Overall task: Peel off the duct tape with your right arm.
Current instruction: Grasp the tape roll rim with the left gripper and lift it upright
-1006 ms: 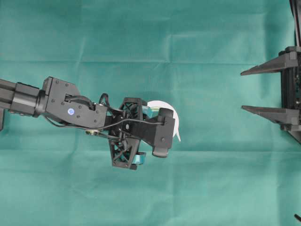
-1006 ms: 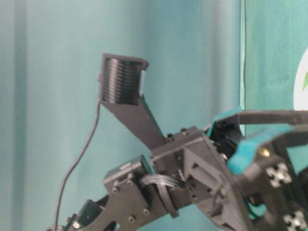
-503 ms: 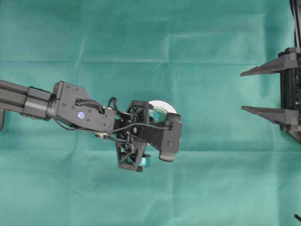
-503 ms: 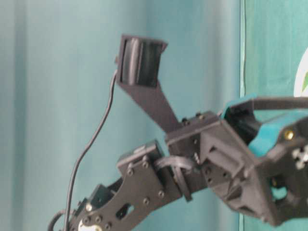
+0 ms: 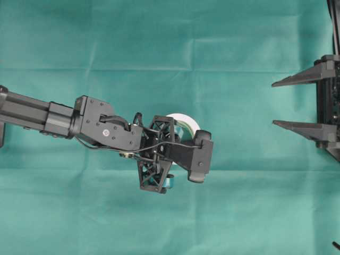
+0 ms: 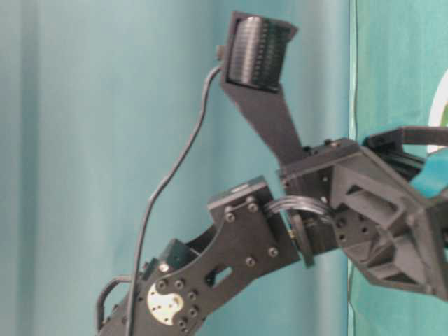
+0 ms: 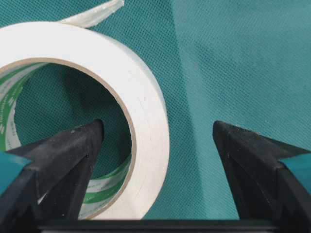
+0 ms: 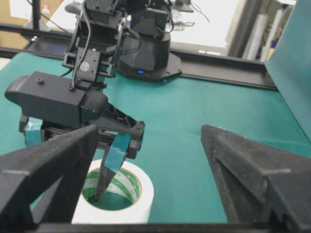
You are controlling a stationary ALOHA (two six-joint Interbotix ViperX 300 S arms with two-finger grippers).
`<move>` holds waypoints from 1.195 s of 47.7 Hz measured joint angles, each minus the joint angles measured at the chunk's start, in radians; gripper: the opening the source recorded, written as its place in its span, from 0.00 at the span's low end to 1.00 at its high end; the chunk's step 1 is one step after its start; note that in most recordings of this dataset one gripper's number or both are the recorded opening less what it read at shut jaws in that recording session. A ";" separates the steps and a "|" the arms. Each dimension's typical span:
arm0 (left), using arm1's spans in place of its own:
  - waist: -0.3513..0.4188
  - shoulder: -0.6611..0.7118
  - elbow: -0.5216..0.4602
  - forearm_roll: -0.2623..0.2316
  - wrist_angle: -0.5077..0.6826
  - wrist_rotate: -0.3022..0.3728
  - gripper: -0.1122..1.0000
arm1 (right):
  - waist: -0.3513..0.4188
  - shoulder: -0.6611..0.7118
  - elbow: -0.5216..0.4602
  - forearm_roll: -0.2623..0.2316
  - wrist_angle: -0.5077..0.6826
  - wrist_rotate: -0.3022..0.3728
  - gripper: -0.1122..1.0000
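I see no box, tray or bin on my screens; the only thing that holds anything is the tape roll [image 7: 97,111] itself, lying flat on the green cloth [image 5: 170,37] with its hollow core facing up. In the left wrist view one finger [image 7: 63,160] of the left gripper [image 7: 158,133] dips into that core at about 7 o'clock, while the other finger stands outside the white wall at 4 o'clock, so the jaws are spread wide and straddle the wall without pinching it. A loose white strip [image 7: 95,12] curls off the roll at 12 o'clock.

From overhead the roll sits near the middle of the cloth, mostly covered by the left arm's wrist and camera mount [image 5: 199,162]; only an arc at 1 o'clock shows. The right gripper [image 5: 295,103] waits at 3 o'clock, well apart from the roll, its plain black fingers wide apart and holding nothing; its arm is cut off by the frame edge.

The table-level view shows black arm parts, and I can make out only a bit of the roll there, at the right edge.
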 measured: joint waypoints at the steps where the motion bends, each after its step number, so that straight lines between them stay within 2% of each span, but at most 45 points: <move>1: 0.000 0.003 -0.002 0.000 -0.002 -0.002 0.98 | 0.002 0.002 0.002 0.000 0.000 0.000 0.83; 14: 0.011 0.035 -0.002 0.000 -0.003 0.002 0.98 | 0.000 0.000 0.009 -0.002 -0.014 0.000 0.83; 21: 0.012 0.037 -0.002 0.000 -0.005 0.003 0.94 | 0.000 0.000 0.011 -0.002 -0.012 0.000 0.83; 25: 0.011 0.037 -0.002 0.002 -0.003 0.002 0.81 | 0.002 0.002 0.011 0.000 -0.014 0.000 0.83; 33: 0.015 0.037 -0.003 0.003 -0.005 0.009 0.40 | 0.000 0.002 0.012 -0.002 -0.014 0.000 0.83; 37: 0.017 0.035 -0.003 0.002 -0.003 0.012 0.28 | 0.002 0.003 0.011 -0.002 -0.014 0.000 0.83; 47: 0.017 0.032 -0.005 0.002 0.021 0.063 0.28 | 0.000 0.015 0.012 -0.002 -0.014 0.000 0.83; 57: 0.014 0.028 -0.023 0.002 0.089 0.064 0.28 | 0.000 0.025 0.011 -0.002 -0.021 0.002 0.83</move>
